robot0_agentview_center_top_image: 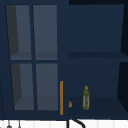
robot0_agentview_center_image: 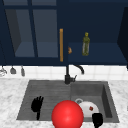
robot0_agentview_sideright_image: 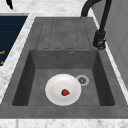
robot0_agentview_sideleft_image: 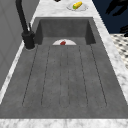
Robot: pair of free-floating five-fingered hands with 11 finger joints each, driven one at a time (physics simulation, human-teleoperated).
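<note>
2 hands are hanging in front of the sink

The left hand (robot0_agentview_center_image: 37,105) is floating with fingers spread wide, holding nothing; the right hand (robot0_agentview_center_image: 97,119) is hovering near the white plate (robot0_agentview_sideright_image: 63,89) lying in the basin (robot0_agentview_sideright_image: 102,82) beside the drain, and I cannot tell its fingers

A kitchen: sink (robot0_agentview_center_image: 25,100), faucet (robot0_agentview_center_image: 68,75), marble counter (robot0_agentview_center_image: 10,100), wall cabinet (robot0_agentview_center_top_image: 35,57).

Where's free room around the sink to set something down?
Bare: the ribbed drainboard between the basin and left counter, under the left hand. Crowded: the basin, where the white plate with a red bit sits beside the drain, by the right hand.
</note>
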